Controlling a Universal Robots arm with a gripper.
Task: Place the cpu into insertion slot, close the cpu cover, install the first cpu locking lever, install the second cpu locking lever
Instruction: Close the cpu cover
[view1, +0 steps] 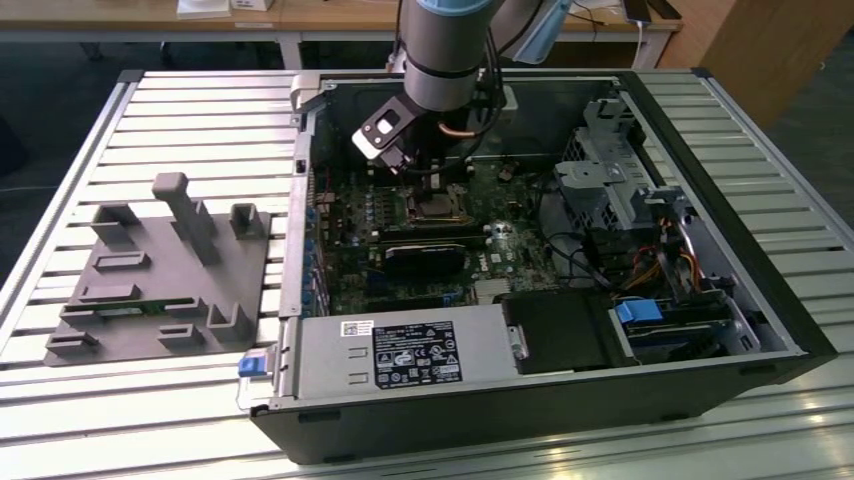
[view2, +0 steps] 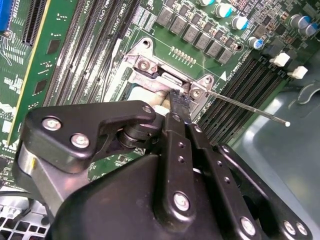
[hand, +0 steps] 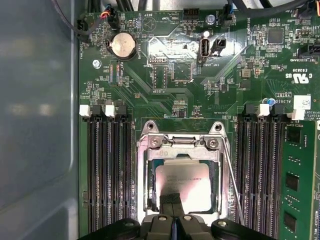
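The cpu (hand: 182, 186), a silvery square chip, lies in the insertion slot (view1: 430, 207) on the green board. The cpu cover (hand: 181, 143), a silvery frame, lies down around it, and the chip shows through its window. In the second wrist view the cover (view2: 150, 80) sits just beyond my fingertips. My gripper (hand: 172, 204) hovers at the socket's near edge, its black fingers pressed together with nothing visible between them. A thin wire locking lever (view2: 250, 107) sticks out free from the socket corner, and another runs slanted beside the socket (hand: 233, 185). My gripper (view1: 424, 178) hangs over the socket inside the case.
Black memory slots (hand: 107, 170) flank the socket, and a green memory stick (hand: 295, 180) stands in one of them. Inside the open case (view1: 747, 330) are a black block (view1: 561, 330), a drive cage (view1: 607, 165) and cables. A grey fixture (view1: 160, 270) lies on the slatted table.
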